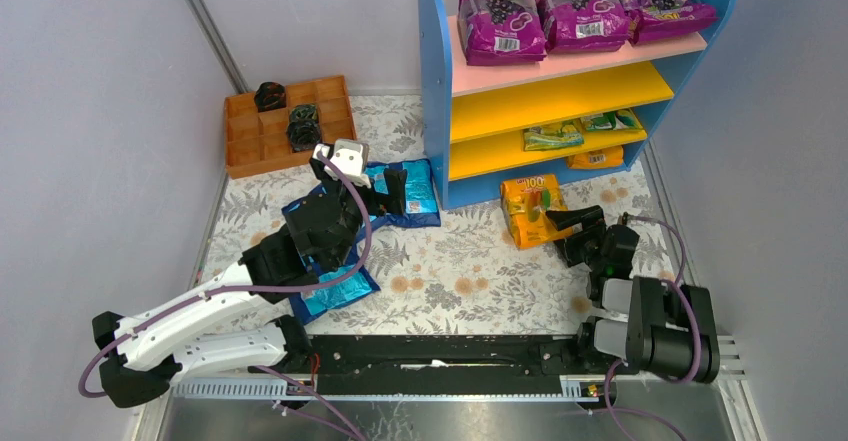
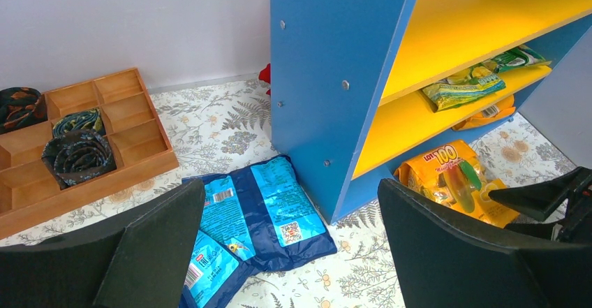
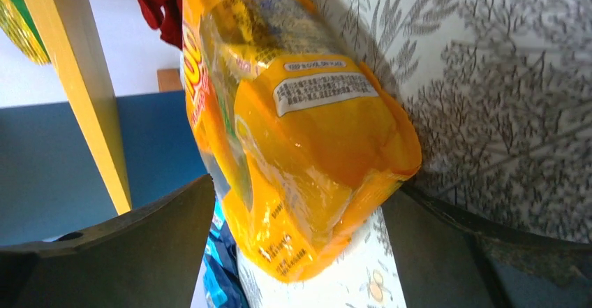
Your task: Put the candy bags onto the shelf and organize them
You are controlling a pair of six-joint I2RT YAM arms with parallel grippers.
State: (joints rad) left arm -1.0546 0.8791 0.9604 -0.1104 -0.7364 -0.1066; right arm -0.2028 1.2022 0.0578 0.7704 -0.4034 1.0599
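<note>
Just before the shelf (image 1: 435,91), near the middle of its bottom tier, on the flowered table cover (image 1: 450,281): orange candy bag (image 1: 528,211).
- Long axis runs roughly toward the shelf.
- Glossy, puffy, fruit print, white label panel near the end facing the claw.
- Right gripper (image 3: 297,196) sits at the bag's near-right corner, jaws spread wide, that end between them, not pinched.
- Right arm is much the nearer.
- Left gripper (image 2: 291,186), jaws equally wide, hangs over the blue bags (image 2: 265,210) by the shelf's left panel.

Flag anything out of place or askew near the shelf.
Blue candy bags lie overlapped and skewed on the table beside the shelf. An orange bag lies tilted in front of it. Nothing looks spilled or torn.
</note>
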